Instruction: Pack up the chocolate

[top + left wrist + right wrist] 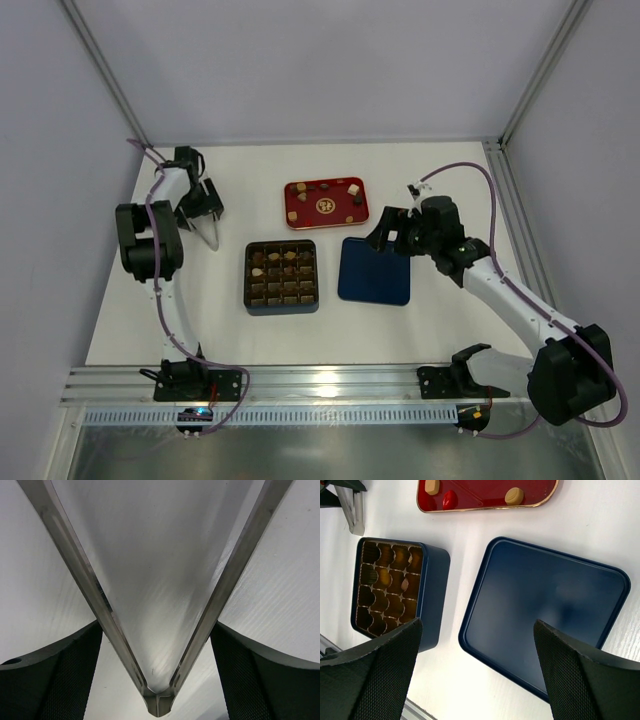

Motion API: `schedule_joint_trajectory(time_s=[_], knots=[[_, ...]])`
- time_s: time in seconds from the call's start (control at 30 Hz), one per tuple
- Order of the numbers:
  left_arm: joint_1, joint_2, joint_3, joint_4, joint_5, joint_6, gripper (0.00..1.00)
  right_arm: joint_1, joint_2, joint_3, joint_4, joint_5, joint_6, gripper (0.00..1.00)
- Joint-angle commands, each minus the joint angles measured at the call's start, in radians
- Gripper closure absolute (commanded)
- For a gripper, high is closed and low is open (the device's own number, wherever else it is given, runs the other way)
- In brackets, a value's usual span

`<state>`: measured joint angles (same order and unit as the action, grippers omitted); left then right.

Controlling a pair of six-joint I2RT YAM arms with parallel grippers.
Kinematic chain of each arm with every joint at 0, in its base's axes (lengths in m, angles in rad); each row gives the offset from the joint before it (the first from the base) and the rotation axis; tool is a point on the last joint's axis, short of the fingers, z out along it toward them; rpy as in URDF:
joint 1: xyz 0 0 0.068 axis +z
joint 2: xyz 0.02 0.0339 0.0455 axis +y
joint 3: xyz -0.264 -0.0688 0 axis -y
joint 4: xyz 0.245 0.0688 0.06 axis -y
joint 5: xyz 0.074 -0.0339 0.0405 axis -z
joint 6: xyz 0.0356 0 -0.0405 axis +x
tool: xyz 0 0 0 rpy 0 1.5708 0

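Note:
Several chocolates (352,190) in brown, tan and cream lie on a red tray (300,212); a tan square and a tan round show in the right wrist view. A few chocolates (275,258) sit in the far row of the dark gridded box (281,300). My left gripper (205,208) is left of the box and holds metal tongs (90,580), tips toward the table. My right gripper (385,233) is open and empty, hovering over the far edge of the navy lid (545,605).
The box (432,595) and lid (375,272) lie side by side mid-table, with the tray (485,502) behind them. The tongs (351,510) show past the box. White walls and frame posts enclose the table; a metal rail runs along the near edge.

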<state>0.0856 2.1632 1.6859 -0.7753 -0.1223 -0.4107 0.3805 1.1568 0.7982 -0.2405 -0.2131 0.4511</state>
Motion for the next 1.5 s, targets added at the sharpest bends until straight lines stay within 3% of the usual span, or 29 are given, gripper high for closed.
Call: schedule_joint_trajectory(time_s=[0.0, 0.3, 0.47, 0.63, 0.83, 1.07, 1.3, 1.47], knots=[[0.008, -0.071, 0.024, 0.002, -0.004, 0.010, 0.13, 0.005, 0.009, 0.015, -0.009, 0.035, -0.020, 0.08], [0.002, -0.279, 0.028, -0.036, 0.042, 0.012, 0.14, -0.014, 0.029, 0.055, -0.108, 0.098, -0.029, 0.09], [-0.055, -0.451, -0.052, -0.039, 0.114, -0.002, 0.15, -0.083, 0.070, 0.044, -0.177, 0.118, -0.029, 0.17], [-0.272, -0.643, -0.132, -0.012, 0.179, -0.020, 0.14, -0.158, 0.119, -0.020, -0.161, 0.132, -0.005, 0.26], [-0.466, -0.766, -0.268, 0.080, 0.295, -0.102, 0.16, -0.177, 0.185, -0.071, -0.125, 0.185, 0.026, 0.37], [-0.624, -0.761, -0.324, 0.165, 0.354, -0.151, 0.17, -0.177, 0.291, -0.085, -0.083, 0.202, 0.046, 0.53], [-0.708, -0.698, -0.344, 0.214, 0.363, -0.177, 0.18, -0.167, 0.345, -0.076, -0.072, 0.208, 0.047, 0.63], [-0.731, -0.640, -0.347, 0.240, 0.375, -0.183, 0.18, -0.169, 0.377, -0.051, -0.085, 0.208, 0.032, 0.79]])
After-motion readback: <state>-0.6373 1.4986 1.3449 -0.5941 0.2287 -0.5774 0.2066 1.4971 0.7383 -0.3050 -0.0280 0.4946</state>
